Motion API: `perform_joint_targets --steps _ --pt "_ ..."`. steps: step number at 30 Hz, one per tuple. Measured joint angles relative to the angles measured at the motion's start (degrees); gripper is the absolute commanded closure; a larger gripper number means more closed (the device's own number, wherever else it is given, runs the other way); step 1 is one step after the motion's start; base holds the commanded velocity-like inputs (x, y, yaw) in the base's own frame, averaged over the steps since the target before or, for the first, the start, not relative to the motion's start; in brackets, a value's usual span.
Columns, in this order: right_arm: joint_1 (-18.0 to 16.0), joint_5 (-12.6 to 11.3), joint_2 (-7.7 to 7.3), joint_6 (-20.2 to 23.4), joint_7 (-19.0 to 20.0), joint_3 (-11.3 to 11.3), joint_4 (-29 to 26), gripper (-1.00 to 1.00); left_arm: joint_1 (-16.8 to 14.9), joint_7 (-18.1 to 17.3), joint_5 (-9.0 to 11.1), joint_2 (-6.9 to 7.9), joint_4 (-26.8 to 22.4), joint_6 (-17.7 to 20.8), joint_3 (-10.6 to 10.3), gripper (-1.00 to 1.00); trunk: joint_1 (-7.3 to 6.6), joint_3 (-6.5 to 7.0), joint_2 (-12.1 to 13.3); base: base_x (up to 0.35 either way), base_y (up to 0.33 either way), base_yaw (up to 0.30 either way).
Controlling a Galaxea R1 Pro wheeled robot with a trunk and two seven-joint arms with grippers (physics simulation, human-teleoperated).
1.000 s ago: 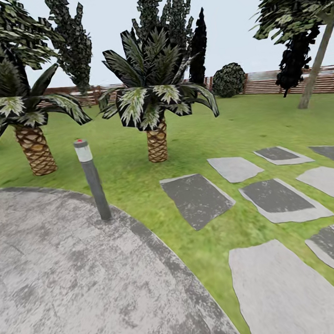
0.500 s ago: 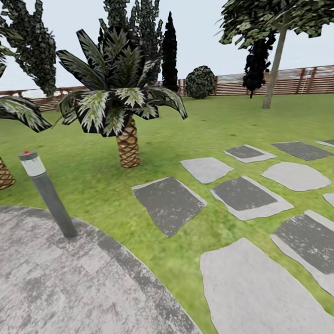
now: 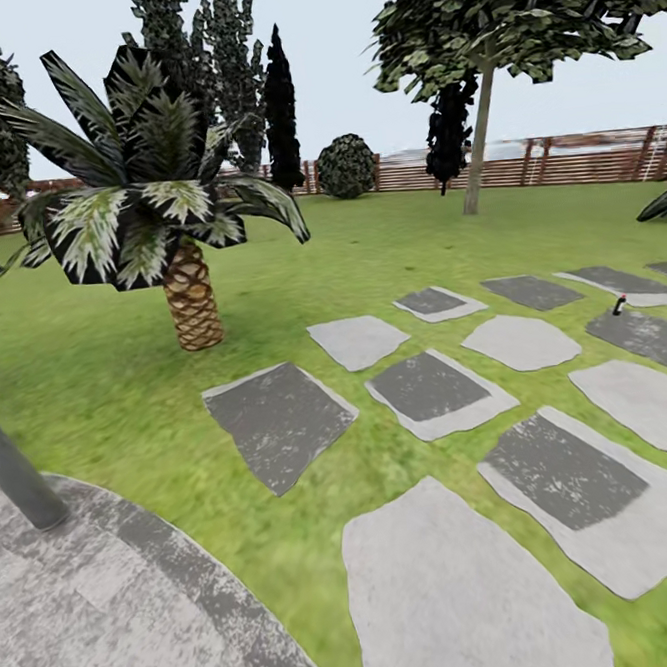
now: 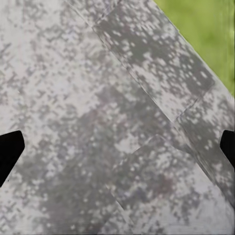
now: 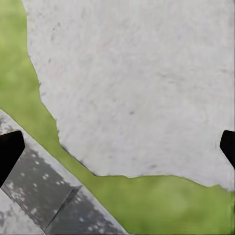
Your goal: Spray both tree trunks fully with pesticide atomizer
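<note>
Swinging right since a second ago, the head view is bringing a small dark object (image 3: 619,305), likely the pesticide atomizer, into the right edge.
Both grippers, left gripper (image 4: 117,147) and right gripper (image 5: 117,147), are hanging wide apart and empty; pickup and spraying are all remaining.

— What surrounds the short scaly-trunked palm (image 3: 190,295)?
— Green lawn (image 3: 366,241), with flat grey stepping stones (image 3: 429,396) just beside it and a mottled grey paved circle (image 3: 115,611) nearer the camera.
— And behind the palm?
— A brown horizontal-slat wooden fence (image 3: 561,160), a round dark bush (image 3: 346,167), pale overcast sky.
</note>
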Motion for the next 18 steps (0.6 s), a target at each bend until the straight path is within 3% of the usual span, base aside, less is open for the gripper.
perform_joint_targets --steps 18 --pt "-0.02 -0.03 0.0 -0.04 0.0 0.0 0.13 -1.0 0.06 0.0 0.0 0.0 0.0 -0.05 0.04 -1.0 0.0 0.0 0.0 0.186 -0.238 -0.28"
